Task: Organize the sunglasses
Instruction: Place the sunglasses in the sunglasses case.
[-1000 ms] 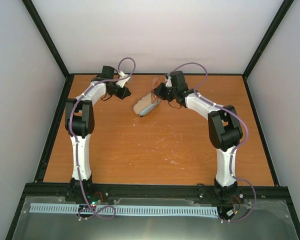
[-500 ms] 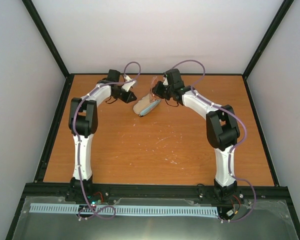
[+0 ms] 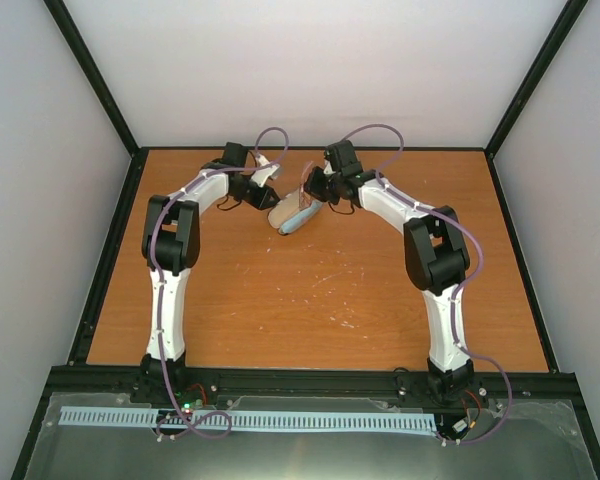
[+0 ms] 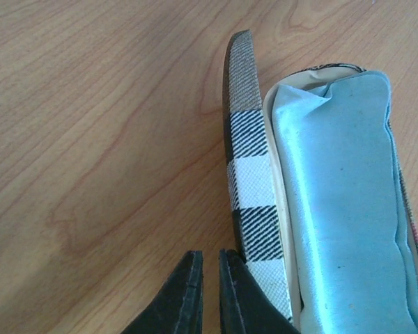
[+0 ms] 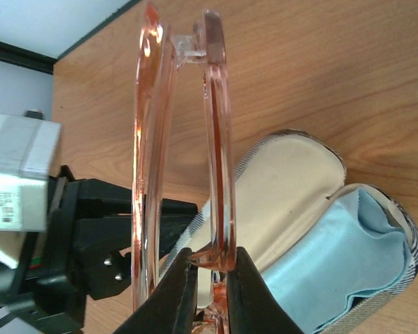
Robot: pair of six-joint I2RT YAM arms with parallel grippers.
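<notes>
On the wooden tabletop (image 3: 310, 300) lies an open plaid case (image 4: 254, 202) with a blue cloth (image 4: 341, 209) inside. The right gripper (image 5: 212, 268) is clamped on the sunglasses (image 5: 221, 174), held just above the case. They look light, thin, slippery and probably brittle, so a gentle pinch on the frame suits them. The left gripper (image 4: 210, 257), its fingers nearly together on nothing, sits at the lid's edge.

Orange sunglasses (image 5: 219, 139) pinched edge-on between right fingers (image 5: 174, 299); open plaid case (image 5: 285, 174) behind holds blue cloth (image 5: 334, 243); left gripper (image 5: 104, 229) beyond.
</notes>
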